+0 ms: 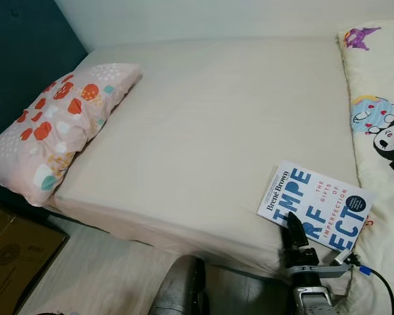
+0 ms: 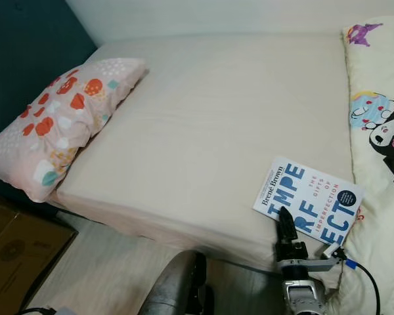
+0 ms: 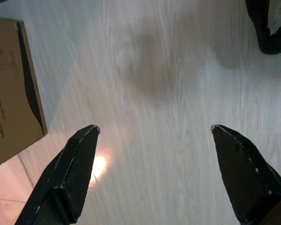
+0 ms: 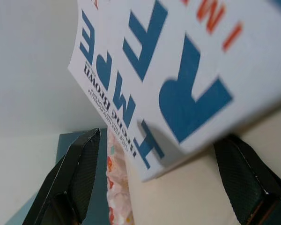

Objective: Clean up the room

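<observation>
Right gripper, fingers spread wide, reaches the near edge of a white book at 5 o'clock on the cream bed. Patterned pillow lies at 9 o'clock. Left gripper hangs open over the floor.

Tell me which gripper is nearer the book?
Right. The right gripper is at the book's near edge, fingers open. The left gripper hangs open over the floor.

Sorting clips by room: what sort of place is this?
Most likely a bedroom: a bed with a bare sheet, a patterned pillow against its dark headboard, and a cartoon-print duvet.
</observation>
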Controlling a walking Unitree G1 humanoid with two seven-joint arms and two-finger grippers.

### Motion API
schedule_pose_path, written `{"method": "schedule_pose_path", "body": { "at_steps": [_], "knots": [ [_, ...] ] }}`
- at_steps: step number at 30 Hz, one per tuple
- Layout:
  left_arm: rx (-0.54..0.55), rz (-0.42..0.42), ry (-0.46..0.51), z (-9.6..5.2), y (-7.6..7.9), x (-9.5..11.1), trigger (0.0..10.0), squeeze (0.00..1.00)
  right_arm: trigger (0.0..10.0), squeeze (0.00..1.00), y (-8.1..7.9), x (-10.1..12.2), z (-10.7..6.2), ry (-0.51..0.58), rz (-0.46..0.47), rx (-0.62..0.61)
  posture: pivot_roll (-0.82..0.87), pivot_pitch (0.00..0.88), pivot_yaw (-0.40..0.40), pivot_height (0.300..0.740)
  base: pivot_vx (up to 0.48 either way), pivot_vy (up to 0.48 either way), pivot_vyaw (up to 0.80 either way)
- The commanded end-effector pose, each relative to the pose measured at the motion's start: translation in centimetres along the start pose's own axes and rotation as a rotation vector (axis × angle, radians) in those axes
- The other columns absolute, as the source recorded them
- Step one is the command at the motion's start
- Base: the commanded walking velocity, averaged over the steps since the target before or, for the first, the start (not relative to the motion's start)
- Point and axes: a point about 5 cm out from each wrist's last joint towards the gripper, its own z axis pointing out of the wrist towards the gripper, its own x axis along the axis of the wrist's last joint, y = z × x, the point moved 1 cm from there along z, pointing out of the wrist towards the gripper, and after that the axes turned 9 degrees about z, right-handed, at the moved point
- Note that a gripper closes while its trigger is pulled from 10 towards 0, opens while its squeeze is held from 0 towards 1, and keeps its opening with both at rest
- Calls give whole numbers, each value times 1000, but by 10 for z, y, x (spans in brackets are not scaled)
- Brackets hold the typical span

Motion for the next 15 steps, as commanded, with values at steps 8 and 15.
{"method": "schedule_pose_path", "body": {
  "at_steps": [8, 15],
  "knots": [
    [-17, 6, -78, -10, 1, -19, 10000, 0, 0, 0, 0, 68, -22, 297, -128, -82, 306, 392, 247, 610, 0, 0, 0],
    [-18, -5, -75, -4, 6, -14, 10000, 0, 0, 0, -5, 75, -17, 315, -137, -68, 279, 374, 223, 610, 0, 0, 0]
  ]
}}
